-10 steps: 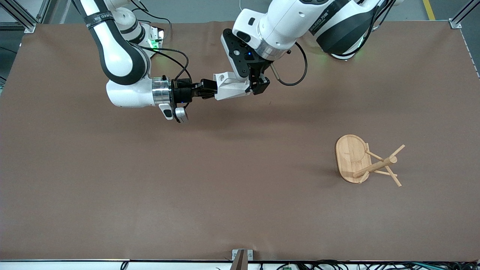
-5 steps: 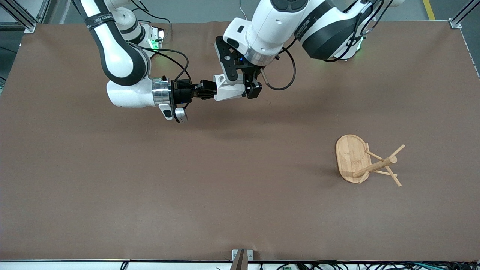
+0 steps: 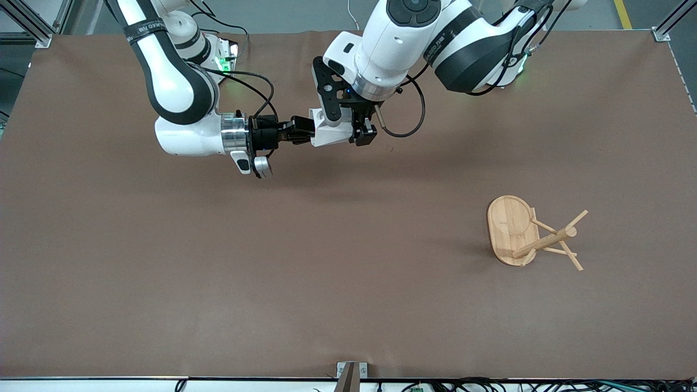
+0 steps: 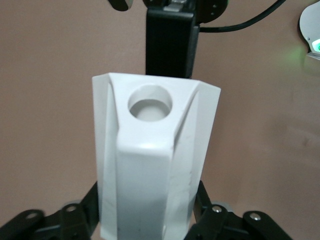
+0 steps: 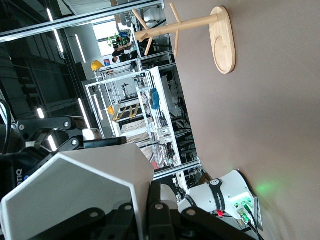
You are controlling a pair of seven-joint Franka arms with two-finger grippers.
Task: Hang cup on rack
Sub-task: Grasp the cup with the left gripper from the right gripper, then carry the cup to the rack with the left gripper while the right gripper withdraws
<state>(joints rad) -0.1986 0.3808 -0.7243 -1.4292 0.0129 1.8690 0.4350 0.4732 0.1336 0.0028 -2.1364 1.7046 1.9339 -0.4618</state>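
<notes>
The white faceted cup (image 3: 333,130) hangs in the air on its side over the table's back middle. My right gripper (image 3: 302,132) is shut on its rim, with the cup wall (image 5: 85,190) pinched between the fingers. My left gripper (image 3: 351,129) straddles the cup's other end. Its fingers (image 4: 82,210) stand close along both sides of the cup (image 4: 155,165) and look open. The tab handle with its round hole (image 4: 150,102) faces the left wrist camera. The bamboo rack (image 3: 509,228) stands toward the left arm's end, nearer the front camera. It also shows in the right wrist view (image 5: 220,40).
A green light (image 3: 226,57) shines at the table's back edge on the right arm's base. A metal bracket (image 3: 351,370) sticks up at the table's front edge. Brown table (image 3: 272,261) spreads between the cup and the rack.
My left gripper has moved down a little, and its fingers still straddle the cup's body. The right gripper and the cup have stayed put.
</notes>
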